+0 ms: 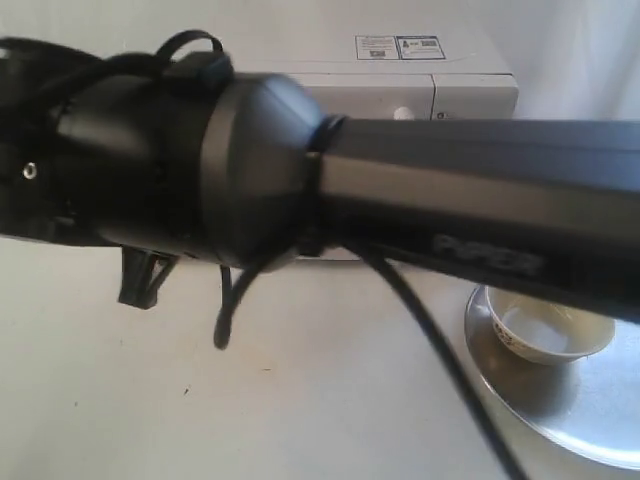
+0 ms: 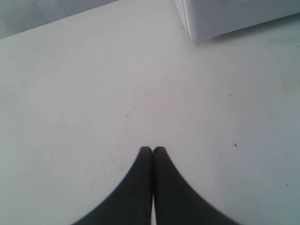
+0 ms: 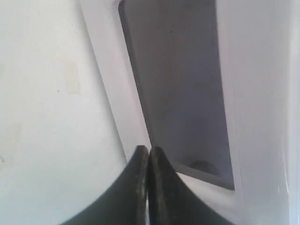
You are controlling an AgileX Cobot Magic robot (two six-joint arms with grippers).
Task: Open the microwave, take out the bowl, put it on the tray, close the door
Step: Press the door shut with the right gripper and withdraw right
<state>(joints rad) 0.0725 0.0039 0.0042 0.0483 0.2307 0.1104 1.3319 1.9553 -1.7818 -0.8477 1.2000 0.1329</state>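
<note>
The cream-white bowl (image 1: 545, 335) stands in the silver tray (image 1: 590, 410) at the right front of the table. Behind, only the white microwave's (image 1: 420, 60) top and upper front edge show; my right arm (image 1: 450, 190) crosses in front and hides the rest. The right gripper (image 3: 148, 149) is shut and empty, its tips right at the door's white frame (image 3: 108, 84) beside the dark window (image 3: 178, 84). I cannot tell whether the door is fully closed. My left gripper (image 2: 152, 150) is shut and empty over the bare table, with a lower corner of the microwave (image 2: 225, 16) ahead of it.
The white tabletop (image 1: 300, 400) stretches in front of the microwave. Black cables (image 1: 420, 330) hang from the right arm over the table's middle. The tray reaches past the right edge of the exterior view.
</note>
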